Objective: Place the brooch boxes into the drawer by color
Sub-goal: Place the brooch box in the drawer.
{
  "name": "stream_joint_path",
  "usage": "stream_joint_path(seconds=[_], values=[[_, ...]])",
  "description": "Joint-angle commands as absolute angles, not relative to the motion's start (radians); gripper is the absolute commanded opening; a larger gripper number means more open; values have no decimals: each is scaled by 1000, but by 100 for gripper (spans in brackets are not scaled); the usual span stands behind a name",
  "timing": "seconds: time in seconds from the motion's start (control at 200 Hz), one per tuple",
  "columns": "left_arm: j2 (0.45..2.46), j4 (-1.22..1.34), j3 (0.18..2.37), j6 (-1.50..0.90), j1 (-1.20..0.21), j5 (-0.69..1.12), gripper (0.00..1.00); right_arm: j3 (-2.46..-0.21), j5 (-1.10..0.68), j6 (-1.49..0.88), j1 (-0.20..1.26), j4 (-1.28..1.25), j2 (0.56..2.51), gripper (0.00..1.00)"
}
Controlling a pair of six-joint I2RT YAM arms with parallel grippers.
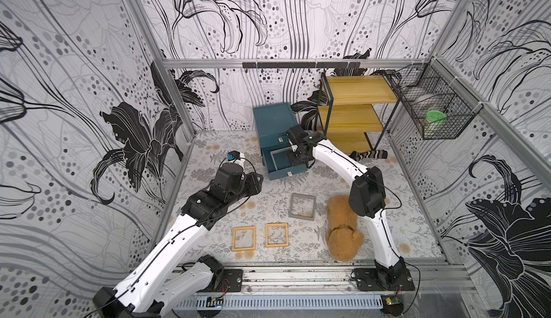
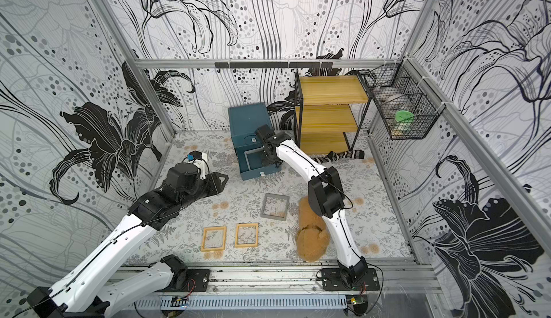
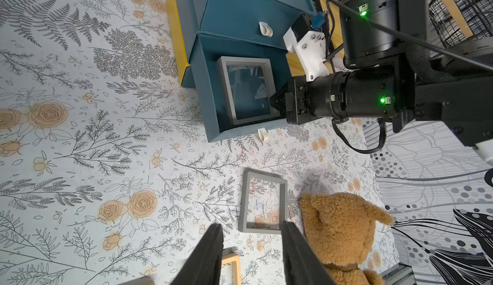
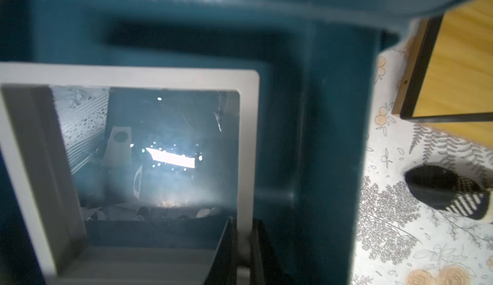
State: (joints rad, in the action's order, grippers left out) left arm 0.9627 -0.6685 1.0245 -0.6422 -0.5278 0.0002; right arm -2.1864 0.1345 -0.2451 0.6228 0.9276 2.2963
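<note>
Down in the open bottom drawer [image 1: 287, 172] of the teal chest [image 1: 272, 123] lies a grey brooch box [image 3: 244, 61]. It is flat, clear face up, its rails square with the drawer walls. It's near enough square, so no long axis to call. It is set toward the front end of the drawer. The right gripper [image 4: 244, 233] reaches in from the shelf-rack side, jaws clenched on the rail nearest that side. Whether the box rests fully on the drawer floor, I can't tell.

The left gripper [image 3: 250, 223] hovers over the table out in front of the chest and to its left, jaws parted, nothing between them.

The floor is a pale cloth [image 1: 226, 212] printed with ferns and tan roses, and the walls [image 1: 268, 18] carry black-and-grey lily paper.

In front of the chest a second grey box [image 1: 301, 217] lies flat. Further out again, two yellow-tan boxes [image 1: 244, 228] [image 1: 276, 225] lie side by side. A brown teddy bear [image 1: 343, 236] sprawls just beside the second grey box, under the right arm. Right of the chest stand the yellow shelf rack [image 1: 357, 90] and a striped sock [image 1: 372, 154]. Beyond them, a wire basket [image 1: 441, 136] hangs on the wall.
</note>
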Motion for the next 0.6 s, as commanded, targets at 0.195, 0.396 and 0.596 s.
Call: stream_joint_path(seconds=[0.195, 0.396, 0.596], values=[[963, -647, 1039, -642, -532, 12, 41, -2233, 130, -266, 629, 966, 2322, 18], [962, -647, 1039, -642, -532, 12, 41, -2253, 123, -279, 629, 971, 2317, 26], [953, -653, 1032, -641, -531, 14, 41, -2244, 139, -310, 629, 956, 2243, 26]])
